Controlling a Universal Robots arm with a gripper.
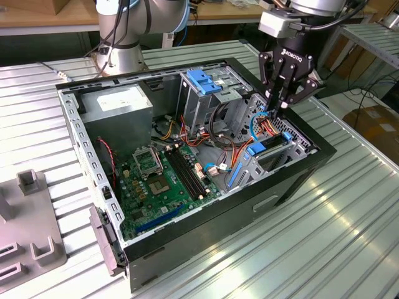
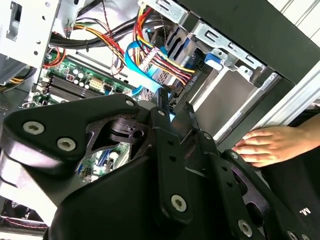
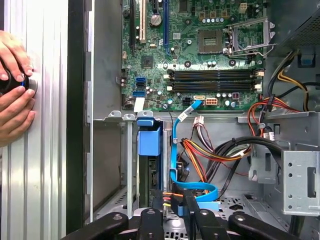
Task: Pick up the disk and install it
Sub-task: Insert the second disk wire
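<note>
1. The arm (image 1: 134, 25) is the usual silver-grey tube look, with fat rounded joints and light blue rings at the seams, sitting on a round metal base.
2. A black cable runs down along it.
3. The wrist has a small white-grey box (image 1: 278, 23) strapped near the top.
4. The gripper (image 1: 282, 103) is all matte black with white lettering on the body.
5. In the second wrist view its linkage bars (image 2: 70, 127) are chunky black plates pinned with shiny silver screws.
</note>
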